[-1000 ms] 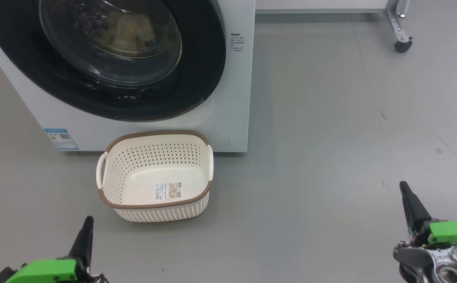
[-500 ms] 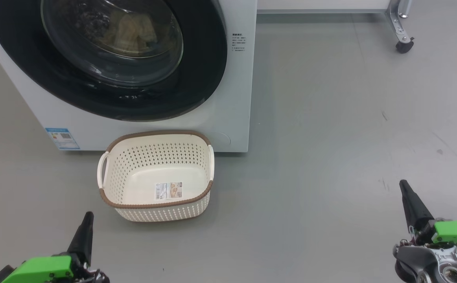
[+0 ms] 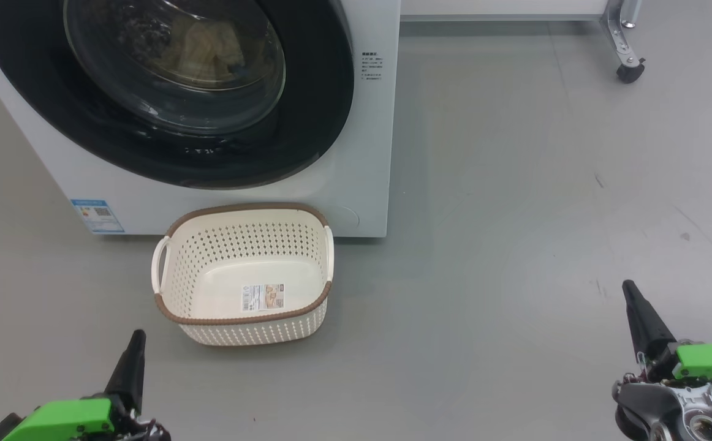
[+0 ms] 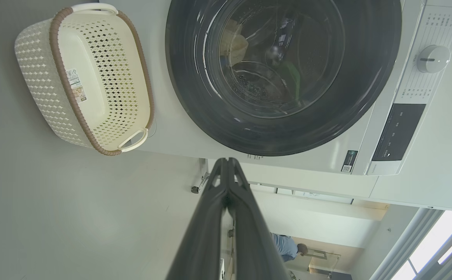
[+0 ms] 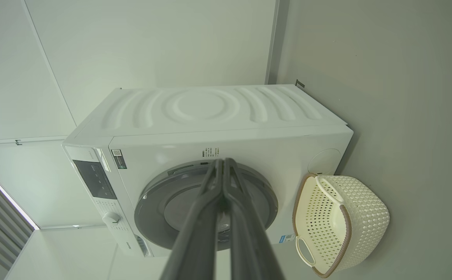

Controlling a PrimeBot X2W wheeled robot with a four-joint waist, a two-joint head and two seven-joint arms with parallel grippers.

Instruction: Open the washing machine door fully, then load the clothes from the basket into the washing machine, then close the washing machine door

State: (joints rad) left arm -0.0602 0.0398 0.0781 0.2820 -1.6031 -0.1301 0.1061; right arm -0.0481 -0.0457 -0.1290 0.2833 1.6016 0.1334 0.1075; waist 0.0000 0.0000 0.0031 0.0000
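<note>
Grey floor (image 3: 515, 245) is carrying the washing machine (image 3: 368, 153). The basket (image 3: 252, 334) is sitting just in front of it, and a caster (image 3: 628, 71) is resting well apart.

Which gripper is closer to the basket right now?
The left gripper, at the head view's lower left, just short of the basket's near left corner. The right gripper sits far off to the basket's right.

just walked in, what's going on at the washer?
Nothing is being handled right now. The washing machine door looks closed on the washing machine, with the clothes visible behind its glass. The basket sits empty on the floor in front of it. The left gripper and right gripper are both shut, hold nothing and hover clear of basket and machine.
</note>
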